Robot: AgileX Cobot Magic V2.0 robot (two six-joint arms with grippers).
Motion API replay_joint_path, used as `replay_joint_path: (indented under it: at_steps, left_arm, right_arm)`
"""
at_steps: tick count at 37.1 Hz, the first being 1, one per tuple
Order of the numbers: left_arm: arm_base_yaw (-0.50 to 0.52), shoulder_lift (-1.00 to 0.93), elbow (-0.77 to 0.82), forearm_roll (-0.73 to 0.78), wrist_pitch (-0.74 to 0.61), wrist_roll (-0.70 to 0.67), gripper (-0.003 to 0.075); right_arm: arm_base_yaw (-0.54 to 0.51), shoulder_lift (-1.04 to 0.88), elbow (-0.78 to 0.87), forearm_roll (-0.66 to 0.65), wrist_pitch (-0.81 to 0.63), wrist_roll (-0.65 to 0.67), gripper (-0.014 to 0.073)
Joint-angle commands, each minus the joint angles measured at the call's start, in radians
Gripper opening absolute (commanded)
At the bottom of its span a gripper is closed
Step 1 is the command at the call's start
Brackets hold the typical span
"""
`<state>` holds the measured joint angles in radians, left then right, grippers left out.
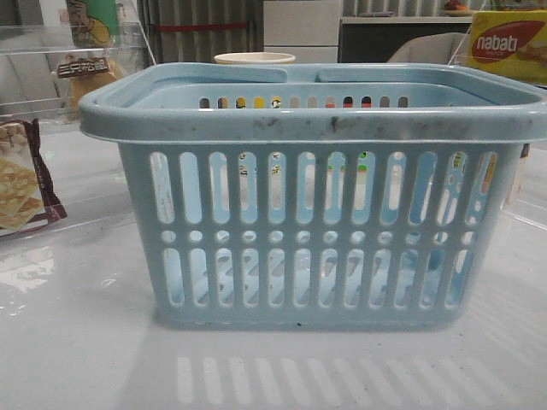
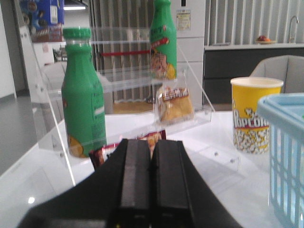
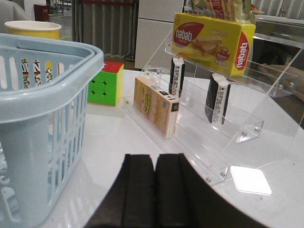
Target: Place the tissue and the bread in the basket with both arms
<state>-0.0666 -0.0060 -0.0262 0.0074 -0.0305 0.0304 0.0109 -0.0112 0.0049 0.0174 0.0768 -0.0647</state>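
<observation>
The light-blue slotted basket (image 1: 316,196) stands in the middle of the table; nothing shows inside it. It also shows in the left wrist view (image 2: 285,156) and the right wrist view (image 3: 42,118). The bread (image 2: 175,105), a golden-brown bun in clear wrap, stands on a clear acrylic shelf to the basket's left, and shows in the front view (image 1: 83,77). Two small black packets (image 3: 217,99) (image 3: 176,76) stand on edge on the right-hand acrylic shelf; I cannot tell which is the tissue. My left gripper (image 2: 151,142) and right gripper (image 3: 154,159) are shut and empty, apart from all of these.
Left of the basket are two green bottles (image 2: 84,95), a maroon-edged cracker packet (image 1: 21,184) and a yellow popcorn cup (image 2: 254,114). On the right are a Rubik's cube (image 3: 105,84), a tan carton (image 3: 156,105) and a yellow Nabati box (image 3: 213,40) on the shelf.
</observation>
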Motion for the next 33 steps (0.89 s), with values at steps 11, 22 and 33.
replay_joint_path:
  at_steps: [11, 22, 33]
  left_arm:
    - [0.002, 0.071, -0.49, -0.007, 0.163, -0.008, 0.0092]
    - [0.002, 0.364, -0.767, -0.007, 0.589, -0.008, 0.0092]
    - [0.002, 0.569, -0.763, -0.007, 0.76, -0.008, 0.0092]
  right_arm:
    - [-0.004, 0.042, -0.451, 0.006, 0.155, -0.002, 0.0055]
    - [-0.004, 0.311, -0.679, 0.006, 0.443, -0.002, 0.0055]
    - [-0.004, 0.539, -0.679, 0.006, 0.635, -0.002, 0.0055]
